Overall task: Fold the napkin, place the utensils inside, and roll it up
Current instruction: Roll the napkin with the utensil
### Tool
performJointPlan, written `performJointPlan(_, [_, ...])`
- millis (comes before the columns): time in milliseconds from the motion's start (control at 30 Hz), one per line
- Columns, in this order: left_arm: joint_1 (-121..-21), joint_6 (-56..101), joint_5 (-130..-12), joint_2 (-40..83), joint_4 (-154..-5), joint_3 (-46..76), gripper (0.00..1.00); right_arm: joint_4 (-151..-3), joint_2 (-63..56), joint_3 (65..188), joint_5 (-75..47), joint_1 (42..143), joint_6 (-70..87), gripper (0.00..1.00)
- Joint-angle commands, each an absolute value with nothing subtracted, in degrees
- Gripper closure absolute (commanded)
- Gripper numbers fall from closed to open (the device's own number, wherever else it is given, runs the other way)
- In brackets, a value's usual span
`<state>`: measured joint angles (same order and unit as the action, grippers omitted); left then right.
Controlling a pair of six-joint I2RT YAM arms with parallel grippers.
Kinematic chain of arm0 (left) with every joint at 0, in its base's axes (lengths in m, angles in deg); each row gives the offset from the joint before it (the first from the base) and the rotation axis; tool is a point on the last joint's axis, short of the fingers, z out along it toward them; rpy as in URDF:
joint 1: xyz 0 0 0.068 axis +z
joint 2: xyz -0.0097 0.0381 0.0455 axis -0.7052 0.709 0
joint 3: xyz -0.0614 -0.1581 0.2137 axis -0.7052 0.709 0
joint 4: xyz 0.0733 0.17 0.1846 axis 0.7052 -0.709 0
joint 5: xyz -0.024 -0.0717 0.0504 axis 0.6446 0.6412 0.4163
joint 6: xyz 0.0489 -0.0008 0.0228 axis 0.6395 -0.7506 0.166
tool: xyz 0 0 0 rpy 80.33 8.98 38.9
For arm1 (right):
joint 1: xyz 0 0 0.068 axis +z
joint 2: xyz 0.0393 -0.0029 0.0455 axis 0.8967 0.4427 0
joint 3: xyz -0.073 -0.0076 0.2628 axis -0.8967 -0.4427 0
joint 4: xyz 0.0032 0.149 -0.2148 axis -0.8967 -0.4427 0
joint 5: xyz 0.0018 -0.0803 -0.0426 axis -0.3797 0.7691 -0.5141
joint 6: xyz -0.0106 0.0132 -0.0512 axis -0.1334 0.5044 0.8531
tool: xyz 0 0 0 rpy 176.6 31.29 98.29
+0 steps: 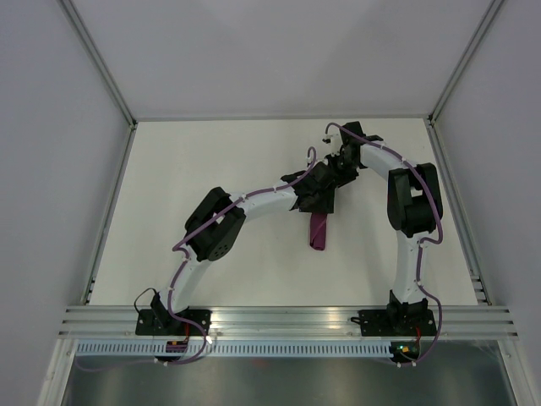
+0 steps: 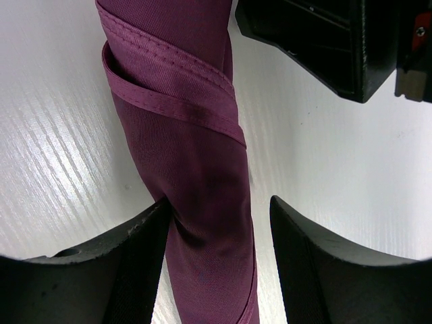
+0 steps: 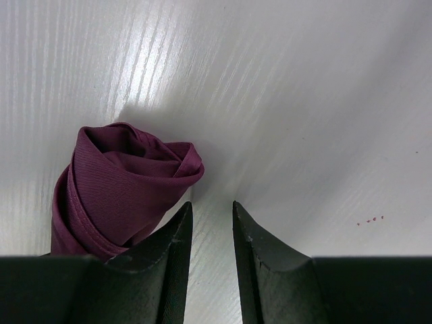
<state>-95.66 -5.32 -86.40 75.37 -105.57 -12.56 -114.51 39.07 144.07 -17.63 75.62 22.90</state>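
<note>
The napkin (image 1: 319, 230) lies on the white table as a tight magenta-purple roll, its hemmed edge wrapped slantwise round it (image 2: 196, 155). No utensils show in any view. My left gripper (image 1: 317, 199) straddles the roll's far part with its jaws open (image 2: 219, 202): the left finger (image 2: 128, 250) touches the cloth, while the right finger (image 2: 317, 256) stands apart with bare table between it and the roll. My right gripper (image 1: 342, 161) is just beyond the roll's end (image 3: 115, 189), and its jaws (image 3: 210, 206) are open by a narrow gap with nothing between them.
The right gripper's black body (image 2: 324, 40) hangs close above the roll's far end. Both arms meet over the middle of the table (image 1: 211, 169). Grey walls and metal rails (image 1: 110, 211) bound the table on the left, right and back.
</note>
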Motion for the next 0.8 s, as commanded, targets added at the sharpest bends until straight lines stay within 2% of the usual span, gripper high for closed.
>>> performJointPlan(0, [-95.03,-3.36,-86.34,75.17,-112.52,-10.6,0.34,-116.03,40.0,144.16,-16.41,76.03,22.16,0.64])
performJointPlan(133, [-95.12,-3.62,-86.78,75.08,-112.78,-10.68,0.36,-116.11,39.56,143.9,-16.32,76.03,22.16,0.7])
performJointPlan(467, [-96.35,-0.46,-88.44,74.38,-112.7,-11.83,0.33,-116.02,39.12,143.72,-16.41,76.03,21.98,0.72])
performJointPlan(633, [-96.7,0.06,-89.41,73.85,-112.78,-12.27,0.36,-116.11,38.86,143.63,-16.32,76.03,22.24,0.73])
performJointPlan(667, [-96.79,0.15,-89.59,73.76,-112.87,-12.27,0.27,-116.11,38.86,143.63,-16.32,75.94,22.16,0.73])
performJointPlan(733, [-97.05,0.68,-89.94,73.5,-112.78,-12.44,0.01,-116.11,38.95,143.72,-16.32,76.03,22.33,0.72])
performJointPlan(767, [-97.14,1.03,-90.03,73.41,-112.78,-12.53,0.01,-116.2,38.95,143.63,-16.32,75.94,22.33,0.72])
